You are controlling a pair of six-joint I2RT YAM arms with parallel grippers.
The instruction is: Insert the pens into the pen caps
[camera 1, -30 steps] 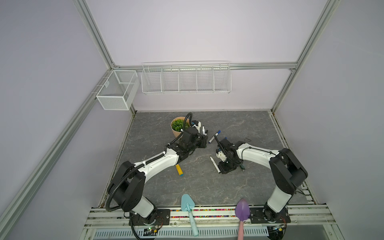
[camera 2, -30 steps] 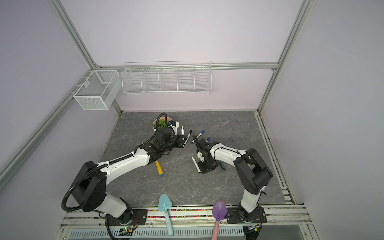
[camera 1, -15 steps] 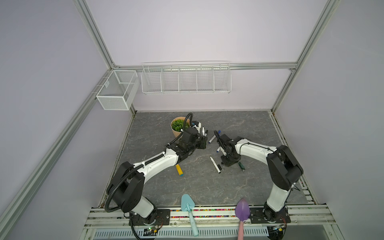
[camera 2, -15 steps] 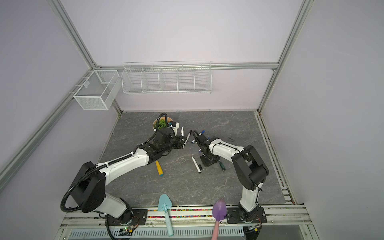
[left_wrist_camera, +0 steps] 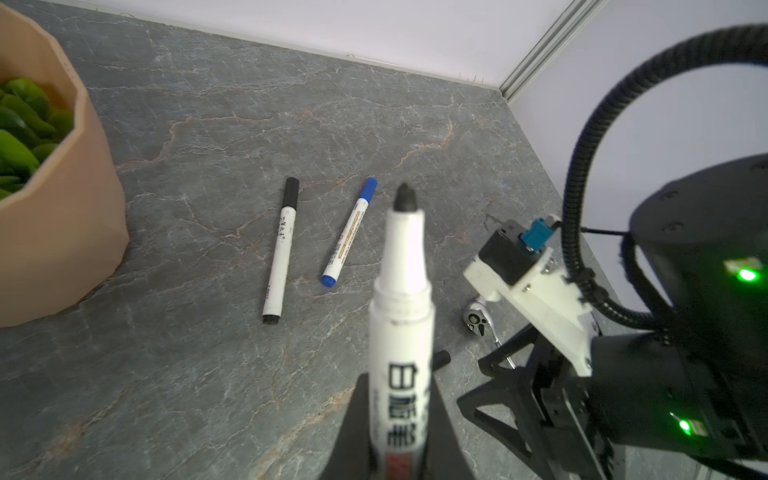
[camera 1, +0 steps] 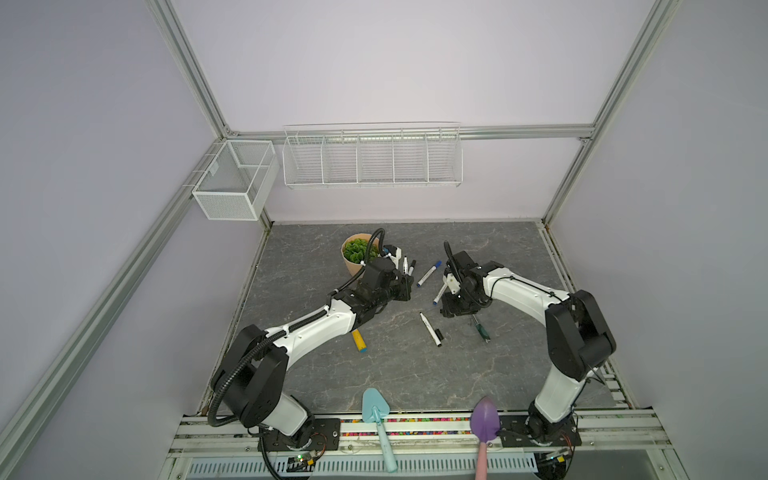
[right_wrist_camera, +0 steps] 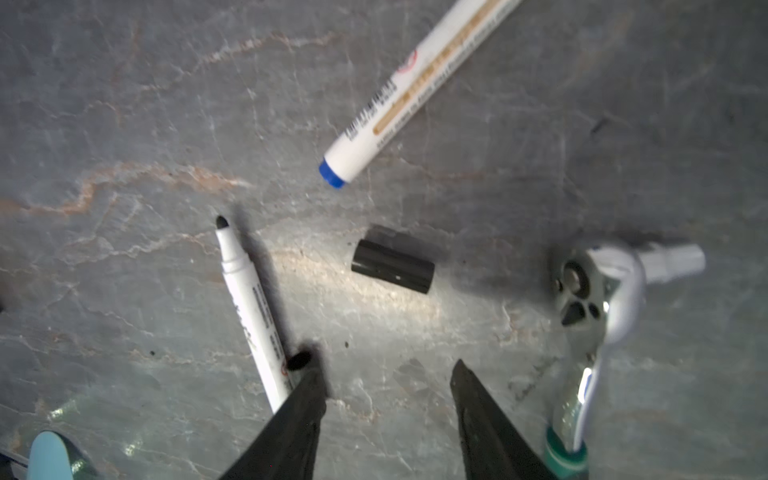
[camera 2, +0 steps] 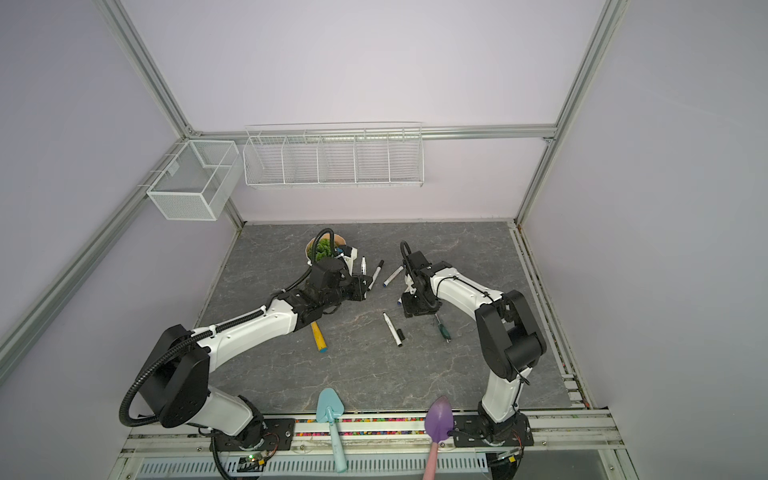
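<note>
Grey stone-patterned counter (camera 1: 324,386) carries most items.

Top views. Both arms reach toward the middle of the counter. The left claw (camera 1: 402,286) sits just beside the tan plant pot (camera 1: 352,266) and is clamped on a held pen (camera 1: 405,264), which points away from the arm toward the back wall. Just to the right of it lie a black-capped pen (camera 1: 412,267) and a blue-capped pen (camera 1: 428,274), side by side but apart. The right claw (camera 1: 451,309) hangs low over the counter. A blue-plugged pen (camera 1: 440,292) pokes out from under that arm (its far end is hidden). Nearer the front lies a bare-tipped pen (camera 1: 430,331) with a small black cap (camera 1: 437,334) right against its barrel. To the right of these lies a green-handled ratchet (camera 1: 481,330).

Left wrist view. Two dark fingers (left_wrist_camera: 355,419) pinch the held pen round its printed barrel, and its black felt tip is uncovered. Beyond the tip, the black-capped pen and the blue-capped pen lie flat on the counter, between the pot and the other arm.

Right wrist view. The right claw's fingers (right_wrist_camera: 297,415) stand spread, with nothing between them. A loose black cap (right_wrist_camera: 392,266) lies on its side just ahead of the gap, between the bare-tipped pen and the ratchet's head, touching neither. The blue-plugged pen lies farther on, plug end nearest the cap.
</note>
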